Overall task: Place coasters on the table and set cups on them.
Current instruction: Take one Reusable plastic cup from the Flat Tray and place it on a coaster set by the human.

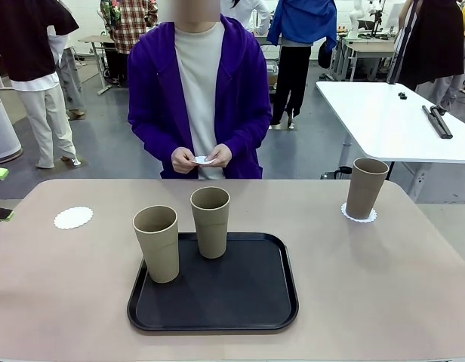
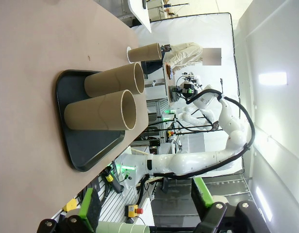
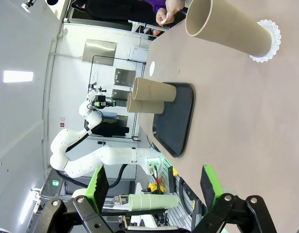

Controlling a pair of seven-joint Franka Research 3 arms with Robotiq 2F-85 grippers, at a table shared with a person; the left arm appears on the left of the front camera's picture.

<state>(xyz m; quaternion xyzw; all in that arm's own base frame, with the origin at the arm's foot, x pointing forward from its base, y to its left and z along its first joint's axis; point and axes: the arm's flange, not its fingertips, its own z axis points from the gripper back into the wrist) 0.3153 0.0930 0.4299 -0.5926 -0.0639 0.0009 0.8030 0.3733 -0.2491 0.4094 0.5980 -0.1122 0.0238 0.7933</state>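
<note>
My left gripper (image 2: 144,203) stood fully open and empty, its flat green pads (image 2: 87,208) well apart. Ahead of it, on the smooth matte beige table (image 2: 33,48), lay a black tray (image 2: 91,150) with rounded corners and a raised rim. The tray carried two tall tapered tan cups (image 2: 98,116), handleless and wider at the rim, standing close together.

My right gripper (image 3: 154,189) was likewise spread wide, with nothing between its fingers. Ahead of it, nearer than the tray, a third cup (image 3: 227,29) stood upright on a round white paper coaster (image 3: 274,39) with a scalloped lacy edge. A second coaster (image 1: 73,218) lay bare on the table, beyond the tray from my right gripper. Across the table from both grippers, a person's hands (image 1: 183,160) pinched a small white paper piece (image 1: 202,159), too small to make out
</note>
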